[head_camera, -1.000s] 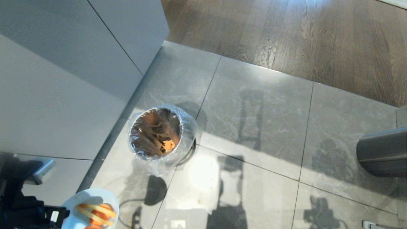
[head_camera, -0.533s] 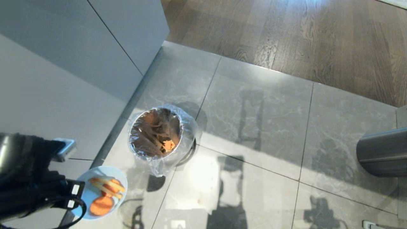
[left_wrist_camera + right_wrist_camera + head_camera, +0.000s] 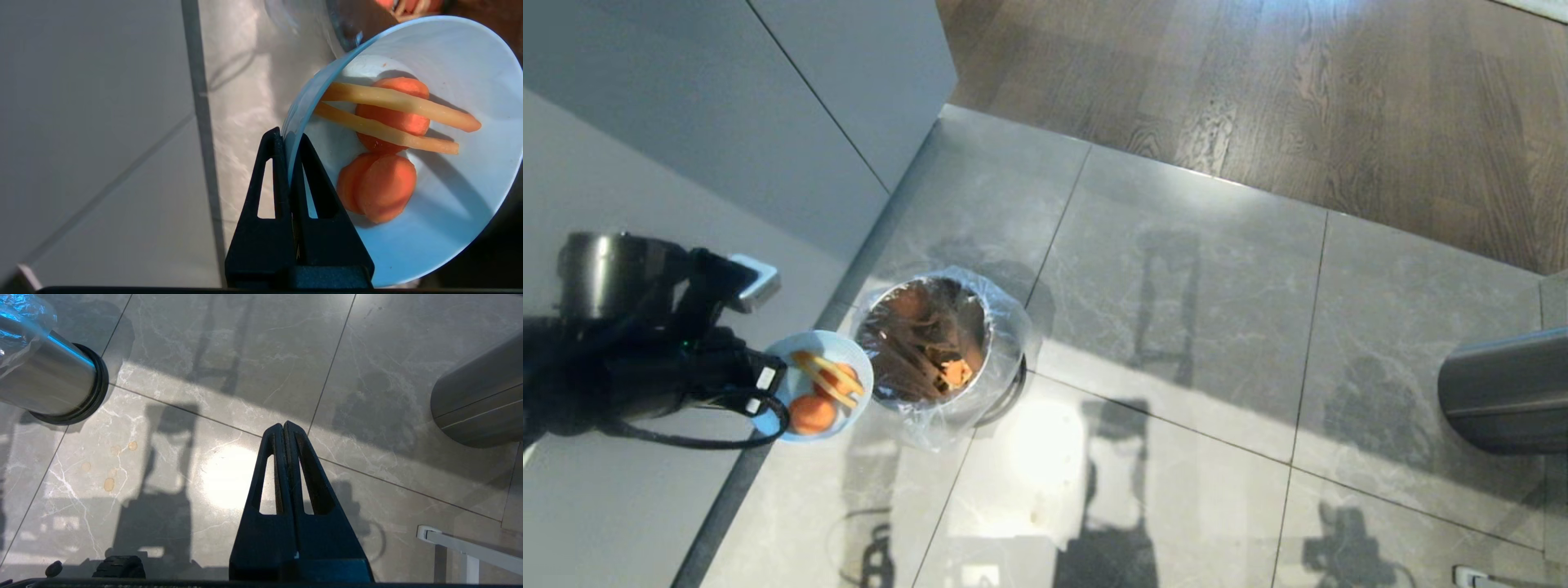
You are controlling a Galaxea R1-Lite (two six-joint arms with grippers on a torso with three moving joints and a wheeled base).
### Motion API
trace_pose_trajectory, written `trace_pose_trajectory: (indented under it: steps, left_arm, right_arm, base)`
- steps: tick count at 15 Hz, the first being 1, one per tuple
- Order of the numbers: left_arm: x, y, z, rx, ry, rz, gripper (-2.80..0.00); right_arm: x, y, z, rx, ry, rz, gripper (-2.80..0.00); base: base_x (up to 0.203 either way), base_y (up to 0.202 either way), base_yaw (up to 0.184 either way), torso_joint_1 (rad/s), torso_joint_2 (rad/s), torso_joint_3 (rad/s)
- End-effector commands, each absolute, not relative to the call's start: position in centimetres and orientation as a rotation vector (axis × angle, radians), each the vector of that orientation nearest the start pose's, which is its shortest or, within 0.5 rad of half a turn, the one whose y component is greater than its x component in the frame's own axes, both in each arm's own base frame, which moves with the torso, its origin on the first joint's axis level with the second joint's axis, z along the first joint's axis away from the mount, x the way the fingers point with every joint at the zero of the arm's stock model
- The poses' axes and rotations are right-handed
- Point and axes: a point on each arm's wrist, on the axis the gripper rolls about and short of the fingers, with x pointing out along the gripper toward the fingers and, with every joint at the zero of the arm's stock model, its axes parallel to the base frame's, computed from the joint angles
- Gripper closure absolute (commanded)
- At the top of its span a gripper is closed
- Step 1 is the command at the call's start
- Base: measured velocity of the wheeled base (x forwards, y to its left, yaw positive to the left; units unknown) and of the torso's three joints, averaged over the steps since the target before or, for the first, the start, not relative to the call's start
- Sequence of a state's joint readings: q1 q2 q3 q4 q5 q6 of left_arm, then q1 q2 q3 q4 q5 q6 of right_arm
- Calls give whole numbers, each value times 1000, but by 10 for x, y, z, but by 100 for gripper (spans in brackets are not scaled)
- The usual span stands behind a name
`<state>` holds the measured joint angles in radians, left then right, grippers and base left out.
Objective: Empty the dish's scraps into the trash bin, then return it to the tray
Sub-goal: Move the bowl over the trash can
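My left gripper (image 3: 768, 384) (image 3: 289, 136) is shut on the rim of the dish (image 3: 849, 359) (image 3: 441, 228), a small pale-blue bowl held tilted in the air just left of the trash bin (image 3: 931, 347). The scraps (image 3: 821, 392) (image 3: 388, 130), orange slices and pale yellow sticks, still lie inside the dish. The bin is a shiny metal can with a crinkled clear liner and some food inside; it also shows in the right wrist view (image 3: 49, 381). My right gripper (image 3: 284, 425) hangs shut and empty over the floor tiles. The tray is out of view.
A grey cabinet wall (image 3: 686, 163) stands close behind and left of the bin. A larger dark-grey cylinder bin (image 3: 1503, 392) lies at the right edge. Grey floor tiles (image 3: 1176, 327) spread between them, wooden flooring (image 3: 1258, 82) beyond. A white frame part (image 3: 470, 547) shows low on the floor.
My left arm has lifted and carried the dish from the lower left corner up and rightward, to beside the bin's rim. The dish is now more tilted. The bin has not moved.
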<state>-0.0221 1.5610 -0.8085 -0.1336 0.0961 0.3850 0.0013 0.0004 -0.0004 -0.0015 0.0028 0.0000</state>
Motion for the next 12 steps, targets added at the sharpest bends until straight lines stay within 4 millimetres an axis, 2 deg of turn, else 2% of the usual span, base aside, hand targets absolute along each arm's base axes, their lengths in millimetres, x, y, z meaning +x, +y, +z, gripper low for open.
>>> trace_pose_trajectory:
  steps: [1, 7, 12]
  left_arm:
    - [273, -4, 185, 494, 577, -62, 0]
    - [289, -8, 200, 699, 315, -57, 0]
    - [299, -26, 197, 959, 147, -132, 0]
  right_arm:
    - [-23, 0, 76, 0, -2, 5, 0]
    - [-23, 0, 76, 0, -1, 5, 0]
    - [-23, 0, 76, 0, -2, 5, 0]
  base:
    - [0, 0, 0, 0, 0, 0]
    - [0, 0, 0, 0, 0, 0]
    - [0, 0, 0, 0, 0, 0]
